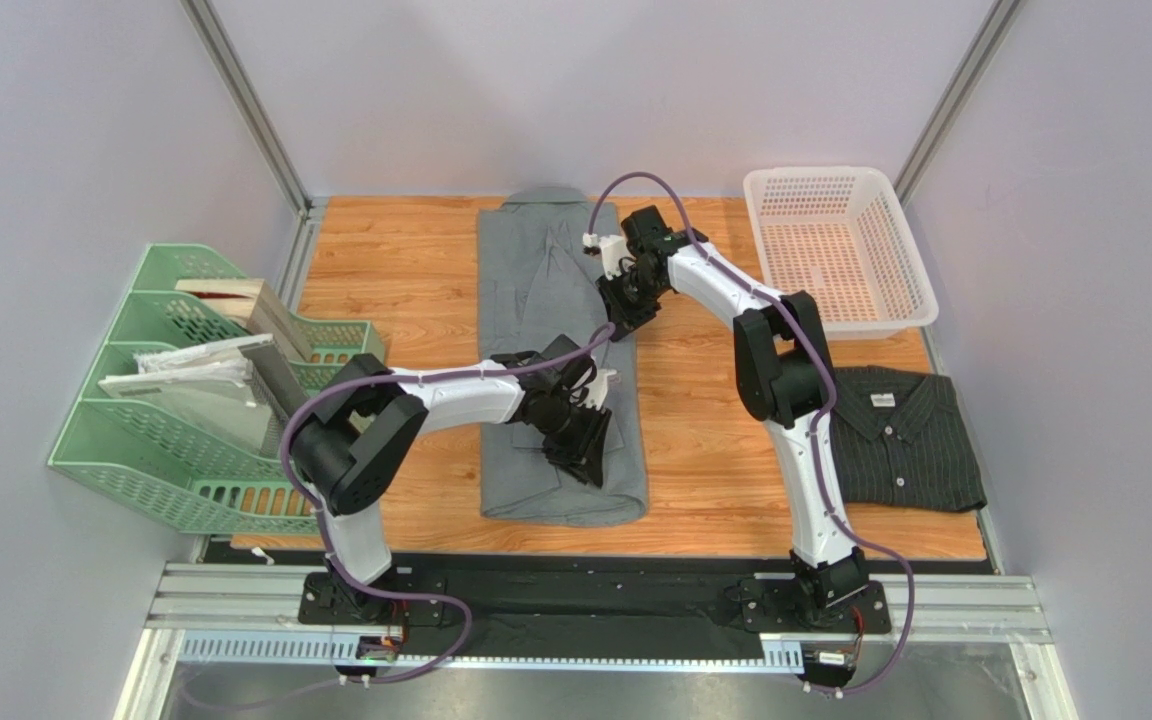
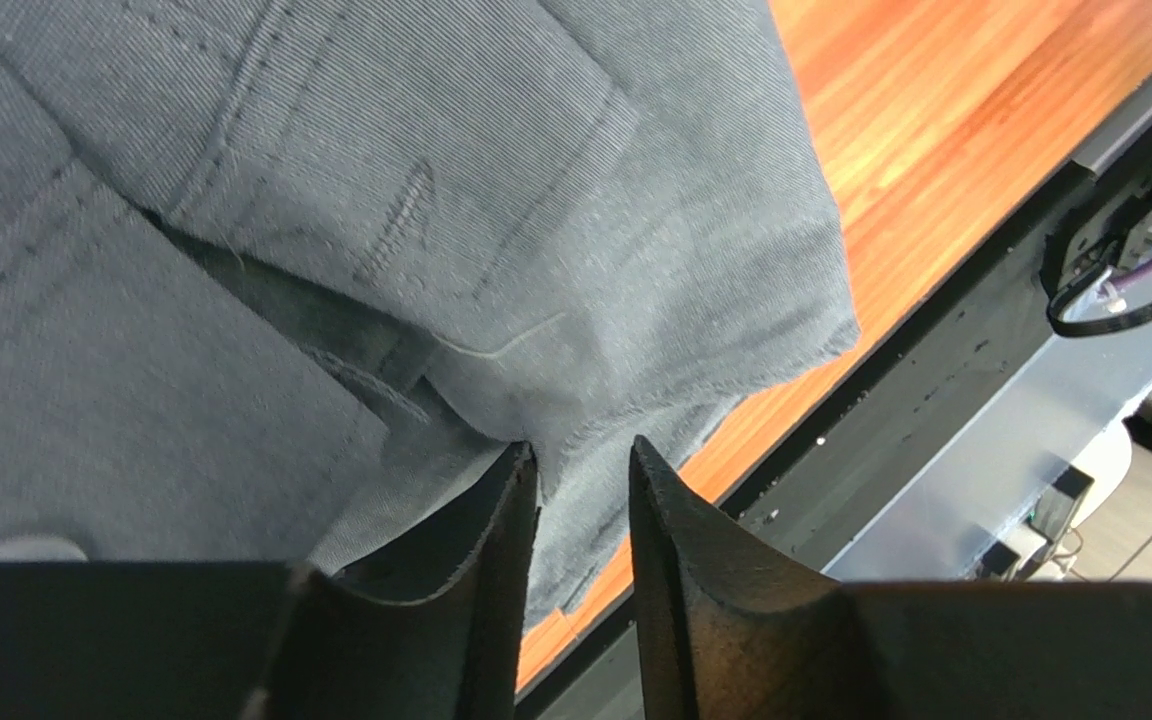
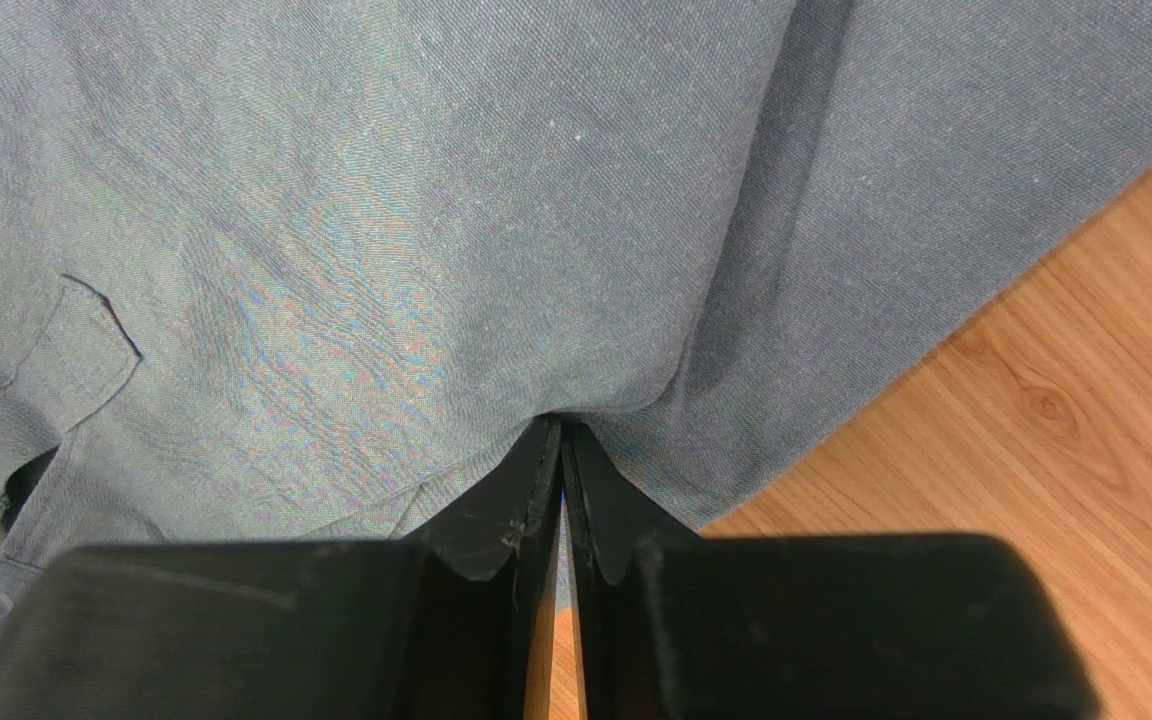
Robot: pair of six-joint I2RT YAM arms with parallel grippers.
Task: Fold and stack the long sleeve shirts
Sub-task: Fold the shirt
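Folded: dark shirt; part-folded: grey shirt.
Its edge is pinched by the right gripper; the left gripper is parted; stacking is not yet done.

Prob. a robot lab w/ a test booth: plain pale walls, metal corner posts, wood table, robot arms bolted to a metal rail, purple cables.

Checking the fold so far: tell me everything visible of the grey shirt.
The grey shirt is plain mid-grey woven cloth, folded into a long strip lying flat on the wooden table, collar end farthest from the arms. The right pincer pinches its right edge; the left pincer stands open at its near right corner, by stitched seams.
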